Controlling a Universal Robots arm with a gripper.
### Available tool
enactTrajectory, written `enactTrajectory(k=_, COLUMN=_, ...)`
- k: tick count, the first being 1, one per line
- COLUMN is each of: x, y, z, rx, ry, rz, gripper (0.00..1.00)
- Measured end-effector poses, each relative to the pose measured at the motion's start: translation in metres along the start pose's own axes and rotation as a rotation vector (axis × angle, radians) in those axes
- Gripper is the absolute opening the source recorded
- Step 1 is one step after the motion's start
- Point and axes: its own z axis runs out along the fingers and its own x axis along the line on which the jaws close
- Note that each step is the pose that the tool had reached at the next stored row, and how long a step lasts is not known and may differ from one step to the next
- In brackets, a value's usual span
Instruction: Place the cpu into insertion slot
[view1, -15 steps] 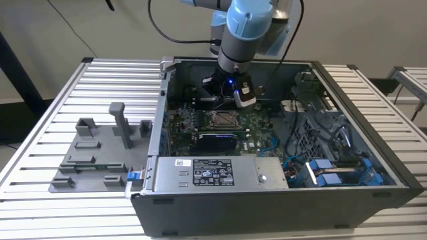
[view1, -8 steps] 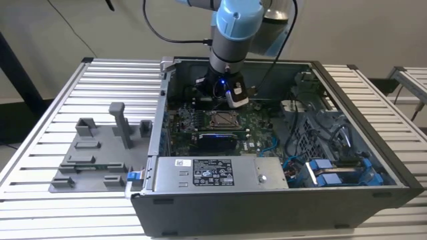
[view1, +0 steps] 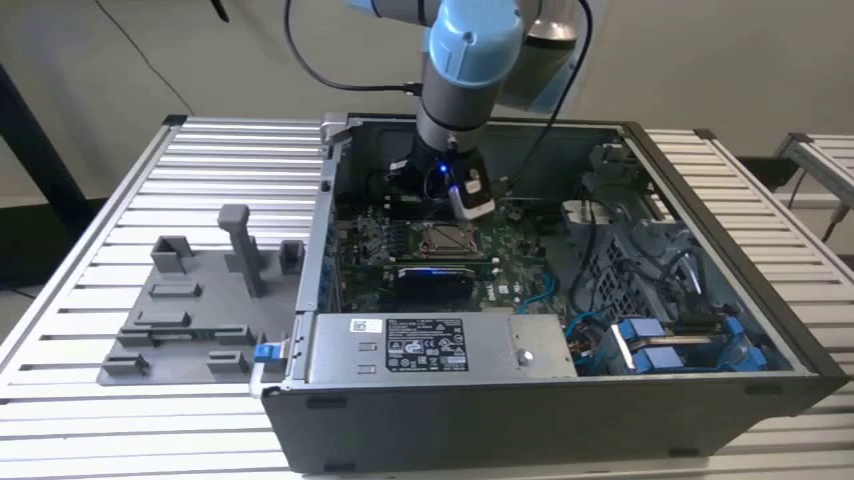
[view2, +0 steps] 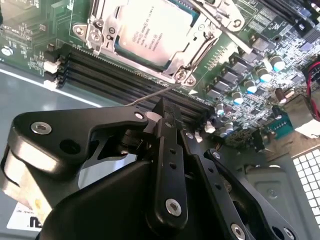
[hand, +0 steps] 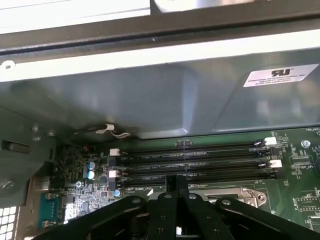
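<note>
The cpu (view2: 152, 27), a flat square chip with a silvery face, lies inside the insertion slot (view2: 97, 32), whose shiny metal frame surrounds it. A thin wire lever (view2: 150, 96) sticks out from the slot toward my fingertips. My black gripper (view2: 164, 107) hovers just beside the slot, over the long black connector strips (view2: 115, 70), with its fingers pressed together and nothing between them. In the exterior view the gripper (view1: 470, 208) hangs inside the open computer case just behind the slot (view1: 445, 238). The first wrist view has the gripper (hand: 176, 181) next to the slot's frame (hand: 235, 192).
A boxed power supply (view1: 434, 345) fills the case's front. Blue cables and a drive cage (view1: 667, 340) crowd the exterior view's right. The case's metal wall (hand: 165, 100) stands close behind the connector strips. A grey fixture plate (view1: 187, 300) lies on the slatted table.
</note>
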Motion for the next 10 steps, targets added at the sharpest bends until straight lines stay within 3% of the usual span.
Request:
enactTrajectory(k=5, x=-0.0006, y=-0.0021, z=0.0056, rx=-0.0007, ry=-0.0083, rz=-0.004, gripper=0.11)
enactTrajectory(k=10, x=-0.0024, y=-0.0029, z=0.0079, rx=-0.0006, ry=-0.0102, rz=-0.005, gripper=0.11)
